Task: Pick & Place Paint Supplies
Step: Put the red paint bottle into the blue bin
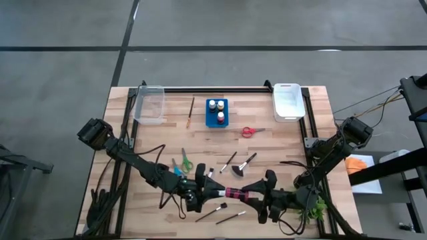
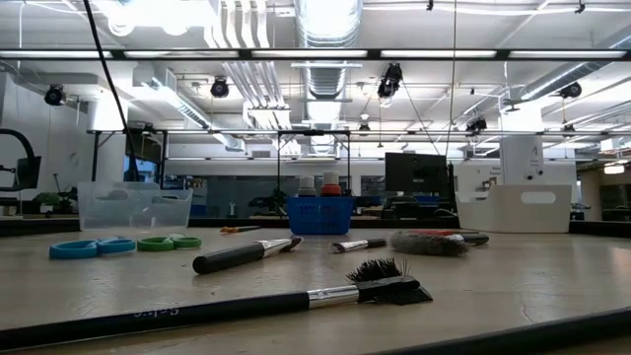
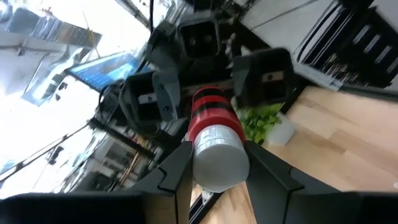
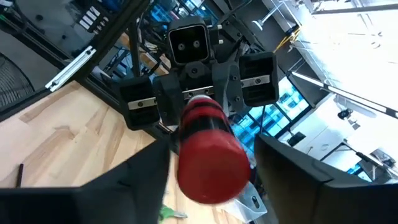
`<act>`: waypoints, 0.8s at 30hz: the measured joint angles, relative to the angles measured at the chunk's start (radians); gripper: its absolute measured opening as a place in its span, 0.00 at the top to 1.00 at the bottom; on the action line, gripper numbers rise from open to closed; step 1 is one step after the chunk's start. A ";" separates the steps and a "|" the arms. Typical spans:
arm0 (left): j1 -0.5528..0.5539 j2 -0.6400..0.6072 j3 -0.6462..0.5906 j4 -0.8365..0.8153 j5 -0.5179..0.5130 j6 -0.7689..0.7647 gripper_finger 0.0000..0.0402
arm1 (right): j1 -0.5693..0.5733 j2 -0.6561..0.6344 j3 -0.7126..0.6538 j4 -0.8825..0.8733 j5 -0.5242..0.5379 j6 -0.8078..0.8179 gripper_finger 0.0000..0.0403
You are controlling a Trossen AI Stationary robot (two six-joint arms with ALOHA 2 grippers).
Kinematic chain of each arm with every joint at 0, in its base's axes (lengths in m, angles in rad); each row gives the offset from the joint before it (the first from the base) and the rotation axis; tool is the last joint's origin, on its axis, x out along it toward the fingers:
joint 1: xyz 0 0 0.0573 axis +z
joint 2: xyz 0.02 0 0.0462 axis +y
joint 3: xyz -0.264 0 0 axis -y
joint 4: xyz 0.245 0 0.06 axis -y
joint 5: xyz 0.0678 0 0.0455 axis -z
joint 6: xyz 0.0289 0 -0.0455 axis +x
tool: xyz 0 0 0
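Red paint bottle (image 1: 235,193) held level between the two grippers at table's near edge, white end toward the left arm, red end toward the right arm. Left gripper (image 1: 212,193) clamped on bottle's white end: in left wrist view both fingers (image 3: 177,165) press its sides, narrow gap filled by bottle (image 3: 214,140). Right gripper (image 1: 257,195) at the red end; in right wrist view its fingers (image 4: 146,165) stand wide of the red cap (image 4: 208,155), daylight each side, not gripping. So bottle carried by left jaws alone, right jaws spread round it w/o contact.

Other supplies rel. to jaws: thin dark brushes (image 1: 229,217) just below/nearer than the jaws; fan-bristle brush (image 1: 243,164) and another brush (image 1: 229,161) just beyond them toward table centre; green and blue scissors (image 1: 181,164) beyond left gripper; red scissors (image 1: 251,131) farther out, mid-table. Wooden-handled brush (image 1: 191,112) far side, beside blue bottle holder (image 1: 216,112) w/ bottles in it. Clear bin (image 1: 149,104) and white bin (image 1: 287,101) at far corners. Green plant (image 1: 313,211) just beside right arm's wrist.

Low view: brushes (image 2: 296,296) lying in foreground, scissors (image 2: 118,245) at left; grippers not seen there.
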State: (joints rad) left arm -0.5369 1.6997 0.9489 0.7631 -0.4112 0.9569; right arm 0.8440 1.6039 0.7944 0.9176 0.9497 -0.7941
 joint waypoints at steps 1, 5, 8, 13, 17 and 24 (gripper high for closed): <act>0.000 0.000 0.000 0.000 -0.026 0.000 0.70 | 0.001 0.000 0.000 0.000 0.009 -0.007 0.38; -0.006 0.000 0.000 -0.020 -0.213 -0.001 0.70 | 0.010 -0.001 0.000 -0.001 0.054 -0.022 0.28; -0.003 -0.011 0.001 -0.089 -0.358 -0.028 0.70 | 0.024 0.000 -0.005 -0.006 0.088 -0.015 0.23; 0.010 -0.060 0.006 -0.292 -0.523 -0.158 0.70 | 0.038 -0.001 -0.013 -0.081 0.142 0.077 0.20; 0.045 -0.128 0.067 -0.569 -0.538 -0.360 0.70 | 0.041 0.000 -0.014 -0.196 0.174 0.202 0.20; 0.211 -0.155 0.248 -1.052 -0.430 -0.621 0.70 | 0.037 0.000 -0.017 -0.313 0.180 0.343 0.20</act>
State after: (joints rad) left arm -0.3262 1.5444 1.1970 -0.2888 -0.8413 0.3363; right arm 0.8806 1.6035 0.7773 0.6046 1.1294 -0.4507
